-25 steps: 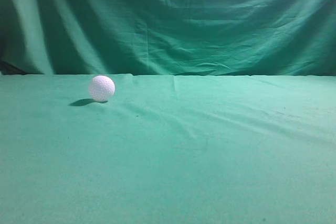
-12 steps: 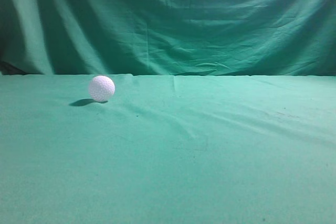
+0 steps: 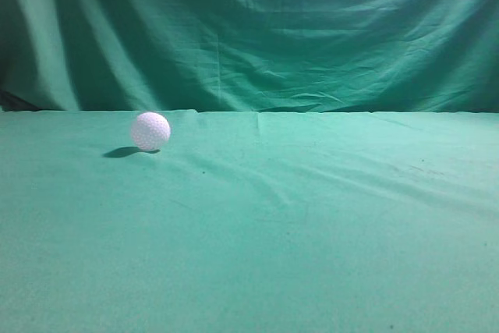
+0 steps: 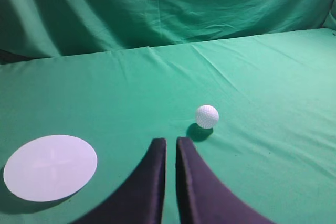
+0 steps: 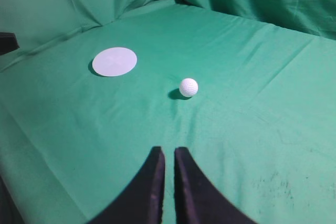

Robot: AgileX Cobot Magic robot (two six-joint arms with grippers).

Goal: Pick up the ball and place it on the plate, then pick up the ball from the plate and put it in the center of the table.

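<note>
The white dimpled ball (image 3: 150, 131) rests on the green cloth table (image 3: 312, 232), left of centre in the exterior view. It also shows in the left wrist view (image 4: 207, 116) and the right wrist view (image 5: 188, 87). A flat white round plate (image 4: 50, 167) lies on the cloth, left of the ball in the left wrist view, and shows far left in the right wrist view (image 5: 114, 61). My left gripper (image 4: 171, 141) is shut and empty, short of the ball. My right gripper (image 5: 168, 150) is shut and empty, well back from the ball. Neither gripper shows in the exterior view.
A draped green backdrop curtain (image 3: 257, 29) hangs behind the table. The cloth has low wrinkles across the middle (image 3: 257, 177). A dark object (image 5: 7, 41) sits at the left edge of the right wrist view.
</note>
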